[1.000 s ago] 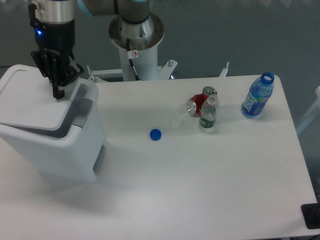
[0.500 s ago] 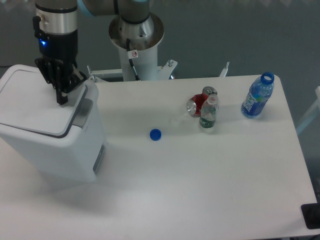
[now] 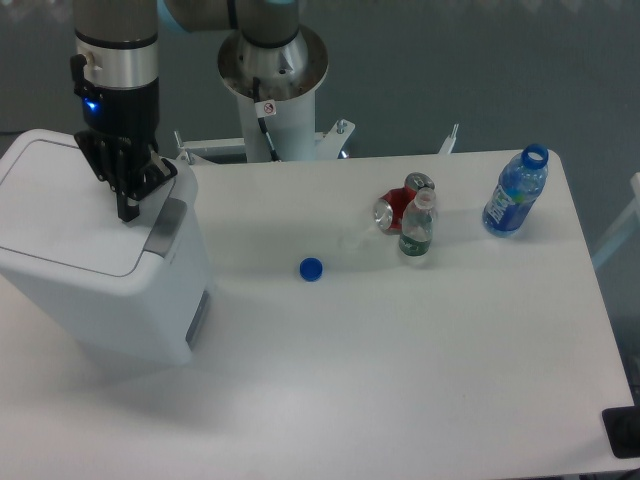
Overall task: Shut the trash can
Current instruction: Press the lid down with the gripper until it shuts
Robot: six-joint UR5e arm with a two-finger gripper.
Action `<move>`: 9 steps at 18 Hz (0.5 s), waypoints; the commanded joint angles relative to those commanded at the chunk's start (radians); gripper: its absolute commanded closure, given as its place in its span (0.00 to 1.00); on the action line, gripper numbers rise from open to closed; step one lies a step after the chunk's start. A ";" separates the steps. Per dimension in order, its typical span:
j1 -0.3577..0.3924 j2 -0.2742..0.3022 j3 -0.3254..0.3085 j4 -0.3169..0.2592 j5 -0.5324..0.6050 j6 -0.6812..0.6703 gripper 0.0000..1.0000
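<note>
Pointing down at a tilt, the gripper (image 3: 127, 208) has its fingers drawn narrow, holding nothing, tips on the lid of the trash can (image 3: 100, 260) at the table's (image 3: 400, 350) left end. Light, stiff, smooth plastic, probably; press it flat near the grey latch panel (image 3: 166, 226), no grasp needed.

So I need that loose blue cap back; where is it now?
The blue cap lies on the table, left of centre, between the trash can and the small bottle.
</note>
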 joint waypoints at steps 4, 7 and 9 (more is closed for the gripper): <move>0.011 0.003 0.002 0.000 -0.003 0.005 1.00; 0.055 0.009 0.018 0.002 -0.014 0.006 0.84; 0.095 0.017 0.025 0.006 -0.034 0.008 0.52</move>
